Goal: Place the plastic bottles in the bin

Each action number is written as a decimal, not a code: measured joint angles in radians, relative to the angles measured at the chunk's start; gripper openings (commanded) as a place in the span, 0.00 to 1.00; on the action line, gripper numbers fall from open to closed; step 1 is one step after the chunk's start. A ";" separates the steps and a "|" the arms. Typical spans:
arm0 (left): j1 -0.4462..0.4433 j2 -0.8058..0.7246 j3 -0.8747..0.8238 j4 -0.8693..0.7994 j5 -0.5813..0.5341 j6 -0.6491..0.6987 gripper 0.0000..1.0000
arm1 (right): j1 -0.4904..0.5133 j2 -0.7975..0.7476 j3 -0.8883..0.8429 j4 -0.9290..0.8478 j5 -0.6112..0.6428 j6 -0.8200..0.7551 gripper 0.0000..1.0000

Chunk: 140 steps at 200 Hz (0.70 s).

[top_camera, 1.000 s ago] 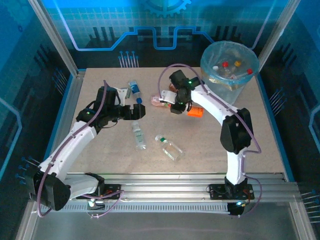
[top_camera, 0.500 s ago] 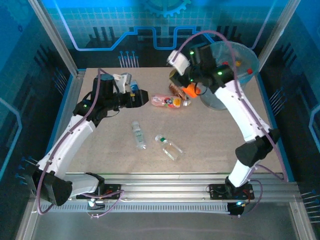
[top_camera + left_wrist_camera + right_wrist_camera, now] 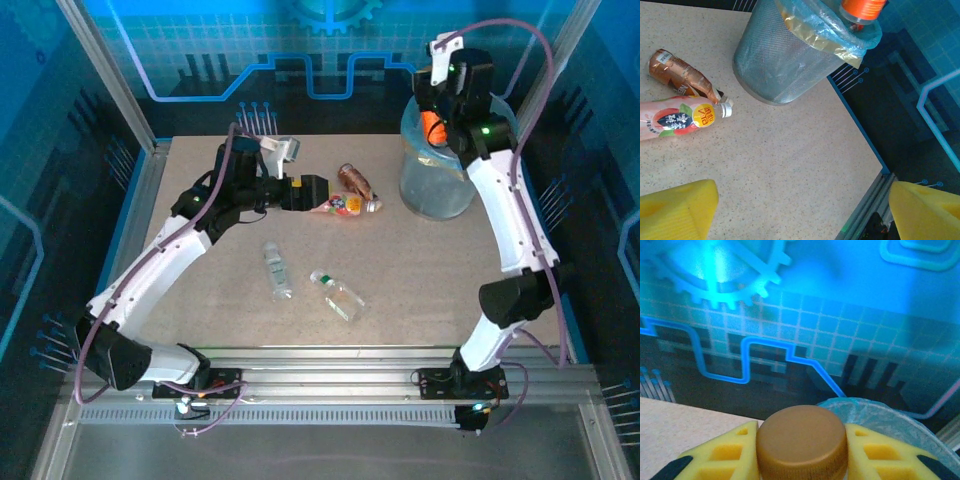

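Right end effector (image 3: 801, 456), clamped on an orange-labelled bottle (image 3: 431, 126), holds it above the bin (image 3: 432, 192) rim, while the left end effector (image 3: 800, 210), wide open and empty, faces a pink bottle (image 3: 670, 121) on the counter (image 3: 790, 150).

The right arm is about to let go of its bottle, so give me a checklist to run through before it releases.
1. Right jaws shut on the orange bottle: ok, pads flank its cap.
2. Bottle over the bin opening: cannot tell; it hangs near the rim's left edge.
3. Bin upright: ok.
4. Left jaws open, empty, apart from bin: ok.
5. All bottles binned: not ok; pink bottle, brown bottle and two clear bottles lie out.
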 measured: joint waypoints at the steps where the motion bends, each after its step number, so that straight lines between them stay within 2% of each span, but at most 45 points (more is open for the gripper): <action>1: 0.000 0.000 0.000 0.000 0.000 0.000 0.89 | -0.001 0.002 0.001 0.001 0.002 0.001 0.29; 40: 0.000 -0.002 -0.009 0.000 -0.001 0.000 0.89 | -0.026 0.108 -0.007 0.012 0.061 0.024 0.29; 77: 0.000 -0.002 -0.027 -0.001 -0.002 0.000 0.89 | -0.038 0.119 -0.072 0.023 0.073 0.046 0.29; 95: -0.001 -0.002 -0.029 -0.001 -0.002 0.000 0.89 | -0.045 0.119 -0.079 0.037 0.073 0.058 0.35; 126: -0.001 -0.002 -0.031 -0.001 -0.002 0.000 0.89 | -0.058 0.113 -0.120 0.068 0.078 0.080 0.53; 140: -0.001 -0.002 -0.031 -0.001 -0.002 -0.002 0.89 | -0.063 0.099 -0.172 0.082 0.084 0.087 0.55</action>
